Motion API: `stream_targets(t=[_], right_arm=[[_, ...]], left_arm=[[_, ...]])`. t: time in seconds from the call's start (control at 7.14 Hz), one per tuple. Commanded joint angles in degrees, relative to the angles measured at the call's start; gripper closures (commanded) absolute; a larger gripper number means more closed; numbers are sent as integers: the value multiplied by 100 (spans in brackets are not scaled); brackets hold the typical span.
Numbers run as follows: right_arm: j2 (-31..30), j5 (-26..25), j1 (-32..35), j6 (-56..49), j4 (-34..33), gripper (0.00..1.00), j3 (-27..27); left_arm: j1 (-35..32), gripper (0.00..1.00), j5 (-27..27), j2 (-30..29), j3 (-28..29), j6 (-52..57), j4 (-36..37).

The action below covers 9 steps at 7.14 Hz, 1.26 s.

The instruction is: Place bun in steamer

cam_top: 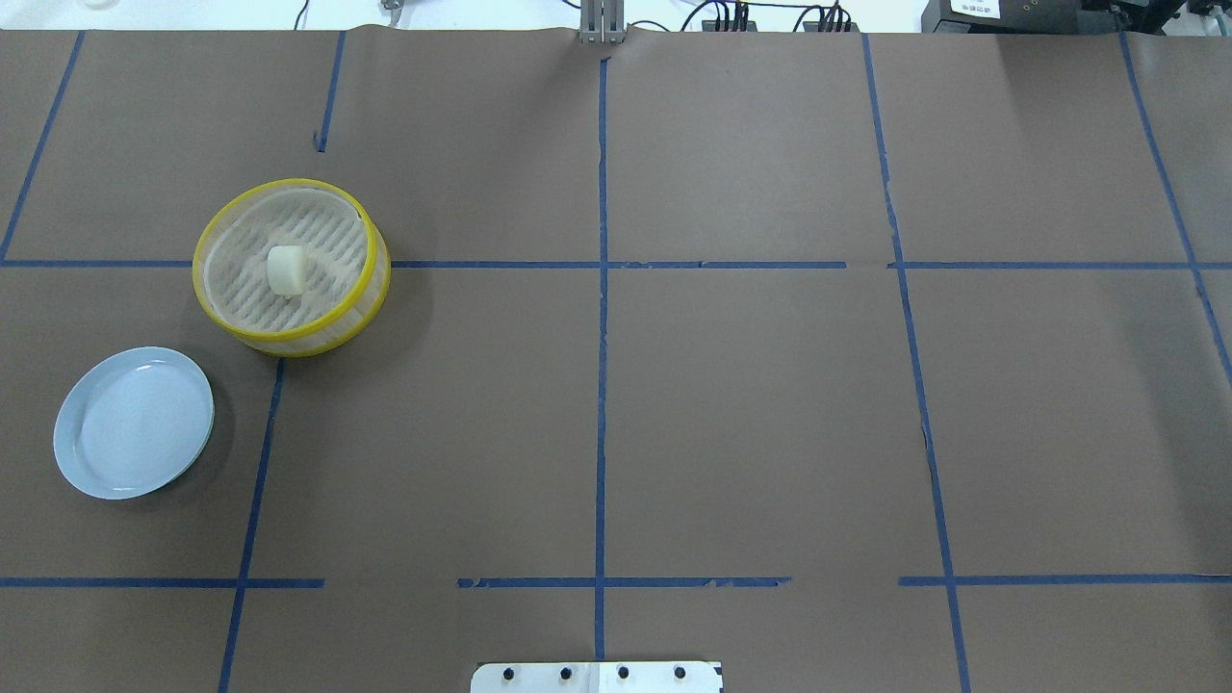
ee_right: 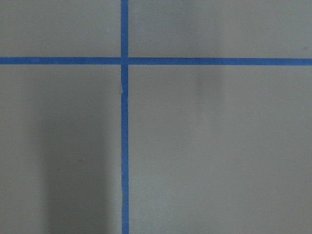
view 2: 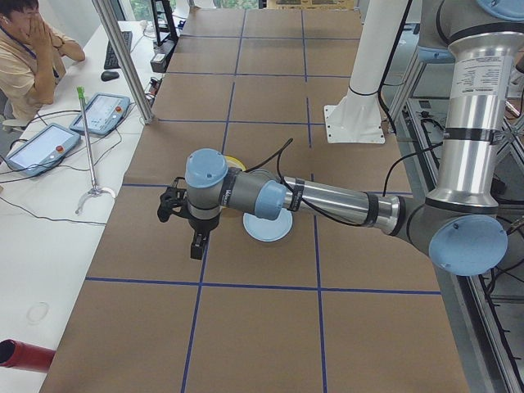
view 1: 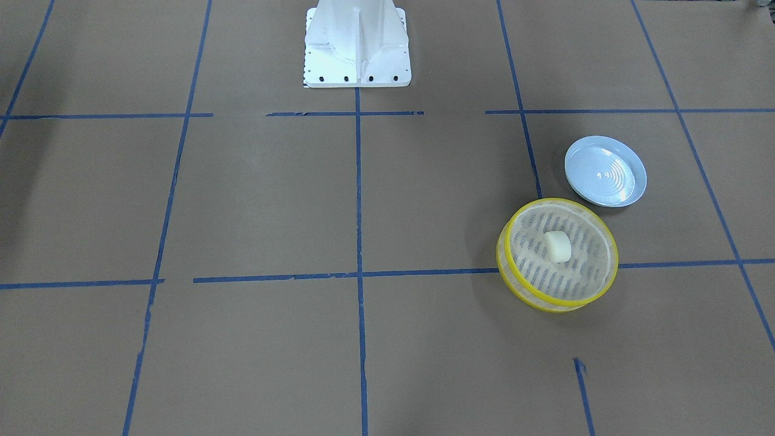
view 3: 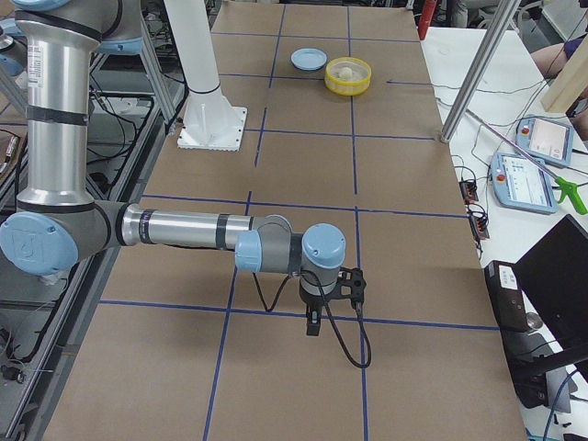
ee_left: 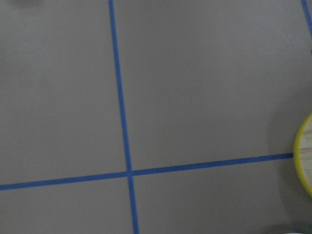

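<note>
Judging the bun light, soft and easily dented, we favoured a gentle pinch across its flatter sides. It sat, matte and cream, mid-floor in the steamer, on slotted slats inside glossy yellow rims. Whether the left gripper or the right gripper had parted jaws, we could not tell.

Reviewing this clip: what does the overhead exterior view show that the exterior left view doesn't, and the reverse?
Only the overhead exterior: the bun resting on the floor of the steamer, unobstructed, with no arm in frame.
Only the exterior left: the left arm stretched over the table, the left gripper pointing down at the paper, plus an operator and two tablets at the side desk.
Both: the light blue plate near the steamer, and the blue tape grid.
</note>
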Motion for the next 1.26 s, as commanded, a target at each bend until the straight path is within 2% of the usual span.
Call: stream_targets(t=[0.0, 0.14, 0.56, 0.84, 1.12], right_arm=[[0, 0, 0, 0, 0, 0, 0], [0, 0, 0, 0, 0, 0, 0], [0, 0, 0, 0, 0, 0, 0], [0, 0, 0, 0, 0, 0, 0], [0, 0, 0, 0, 0, 0, 0]], left_arm=[[-133, 0, -13, 77, -144, 151, 554], [-133, 0, -48, 77, -162, 151, 956], [-124, 0, -39, 217, -110, 177, 925], [-124, 0, -57, 358, 30, 826, 916], [-159, 0, -57, 375, -66, 836, 951]])
